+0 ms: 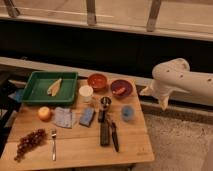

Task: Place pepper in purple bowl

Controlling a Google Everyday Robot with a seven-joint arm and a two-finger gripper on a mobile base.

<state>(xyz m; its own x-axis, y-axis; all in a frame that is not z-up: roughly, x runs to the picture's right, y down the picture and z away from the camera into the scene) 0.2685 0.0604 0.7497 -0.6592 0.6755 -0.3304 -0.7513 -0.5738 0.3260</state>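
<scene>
The small red-orange pepper [119, 90] lies inside the dark purple bowl [121, 95], which stands at the back right of the wooden table [80, 150]. My gripper [154, 98] hangs at the end of the white arm [182, 80], to the right of the purple bowl and beyond the table's right edge. It is open and empty, with its two fingers spread apart. It touches neither the bowl nor the pepper.
An orange-red bowl [97, 80] stands left of the purple one. Nearby are a white cup [86, 92], a metal cup [105, 101], a blue cup [127, 112], a blue sponge [87, 116] and a black knife [114, 135]. A green tray [35, 92] holds a banana [54, 86]. A round fruit [44, 113], grapes [30, 142] and a fork [53, 142] lie at the left.
</scene>
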